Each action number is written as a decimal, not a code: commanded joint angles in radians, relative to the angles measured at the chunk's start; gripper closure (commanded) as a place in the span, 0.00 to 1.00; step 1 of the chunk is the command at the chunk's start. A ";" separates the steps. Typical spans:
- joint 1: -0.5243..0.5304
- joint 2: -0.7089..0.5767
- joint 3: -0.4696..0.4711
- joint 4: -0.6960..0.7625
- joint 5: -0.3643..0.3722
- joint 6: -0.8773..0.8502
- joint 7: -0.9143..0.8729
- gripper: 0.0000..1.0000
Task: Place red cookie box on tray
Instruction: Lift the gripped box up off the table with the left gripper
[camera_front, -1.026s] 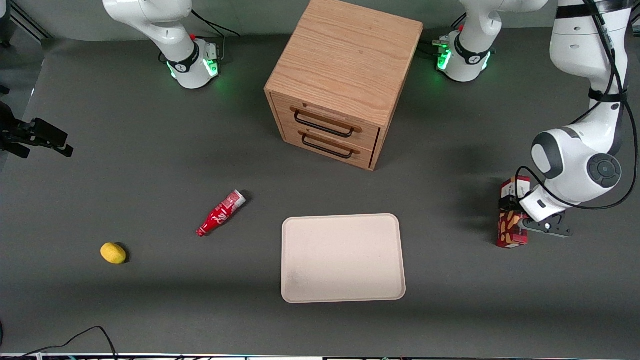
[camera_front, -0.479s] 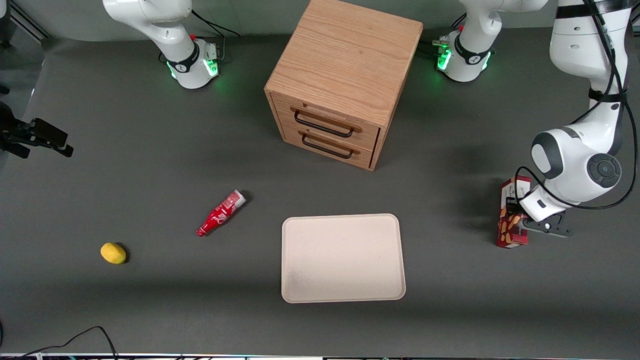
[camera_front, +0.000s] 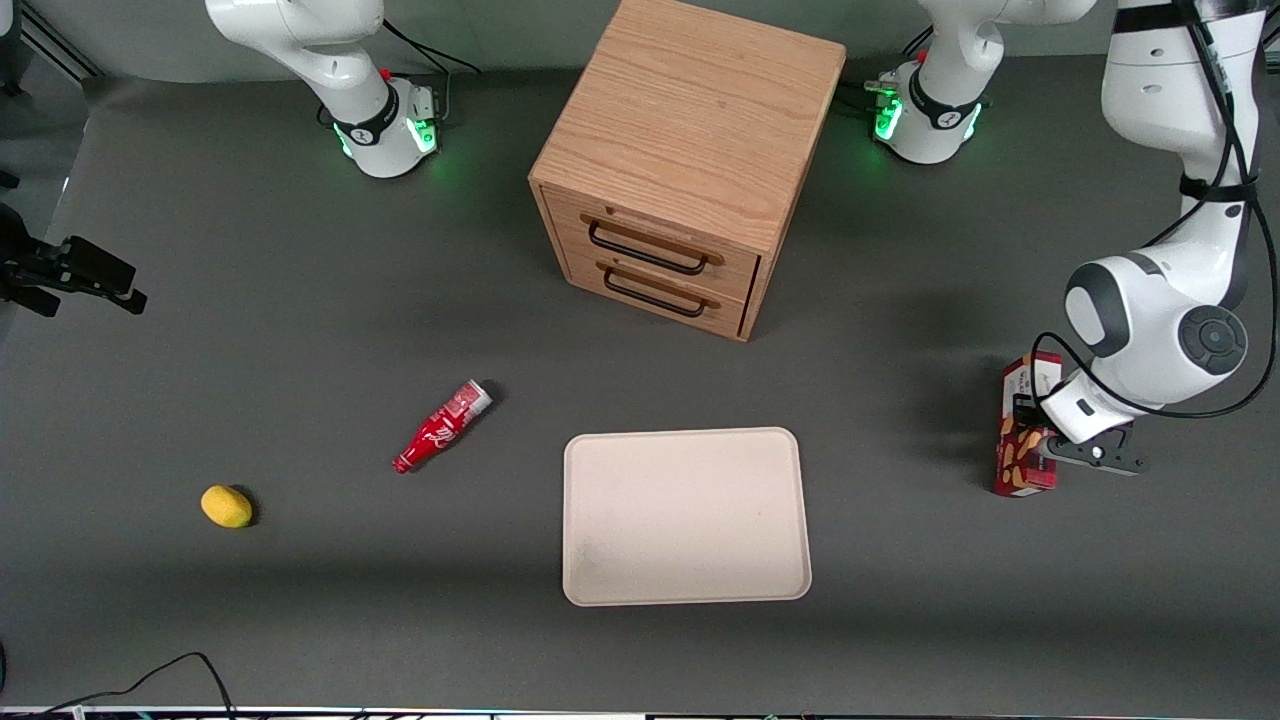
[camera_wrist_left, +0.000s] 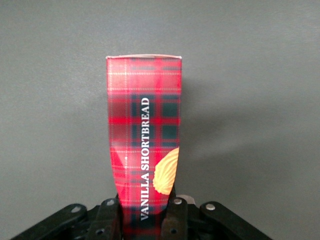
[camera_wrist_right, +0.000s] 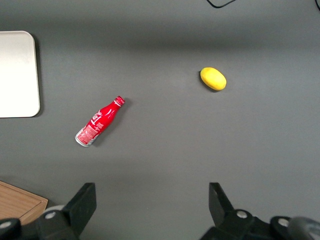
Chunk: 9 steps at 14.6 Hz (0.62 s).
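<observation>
Setting: robotics lab bench, my workplace. Evidence: one wide dark grey mat as the table surface; two white arm bases bolted at its edge, each glowing green; loose black cables trailing over the edge nearest the front camera; a black camera mount clamped at the parked arm's end. Props sit well apart like test items: small wooden drawer cabinet, red bottle, lemon.

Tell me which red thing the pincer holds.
The red cookie box, gripped by the pincer; the red bottle lies alone toward the parked arm's end.
</observation>
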 joint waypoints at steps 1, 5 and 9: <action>-0.014 -0.115 0.009 0.037 -0.005 -0.167 0.007 0.94; -0.014 -0.152 0.009 0.302 0.094 -0.567 -0.096 0.93; -0.021 -0.138 0.006 0.614 0.113 -0.886 -0.153 0.93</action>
